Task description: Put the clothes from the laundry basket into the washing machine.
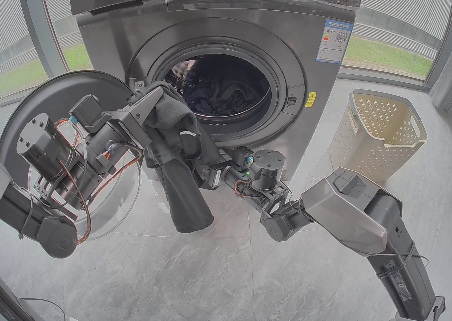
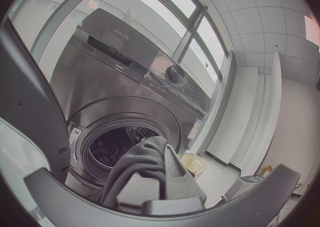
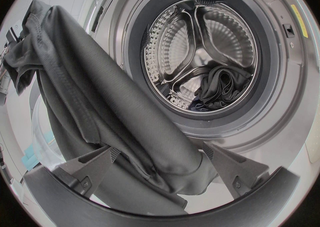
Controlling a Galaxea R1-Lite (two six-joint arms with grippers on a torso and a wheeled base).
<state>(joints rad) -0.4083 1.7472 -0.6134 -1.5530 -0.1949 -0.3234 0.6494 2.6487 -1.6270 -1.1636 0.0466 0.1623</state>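
A dark grey garment (image 1: 181,148) hangs in front of the washing machine (image 1: 263,30), just left of its open drum mouth. My left gripper (image 1: 153,98) is shut on the garment's upper end, and in the left wrist view the cloth (image 2: 140,157) bunches between the fingers of that gripper (image 2: 160,184). My right gripper (image 1: 207,173) sits lower, partly hidden behind the hanging cloth. In the right wrist view it (image 3: 158,149) is open, fingers spread wide, with the garment (image 3: 100,88) draped through the gap. Dark clothes (image 3: 220,86) lie inside the drum.
The round machine door (image 1: 56,96) stands swung open at the left, close behind my left arm. A cream laundry basket (image 1: 376,133) stands on the tiled floor to the right of the machine, no clothes visible in it. Bare floor lies in front.
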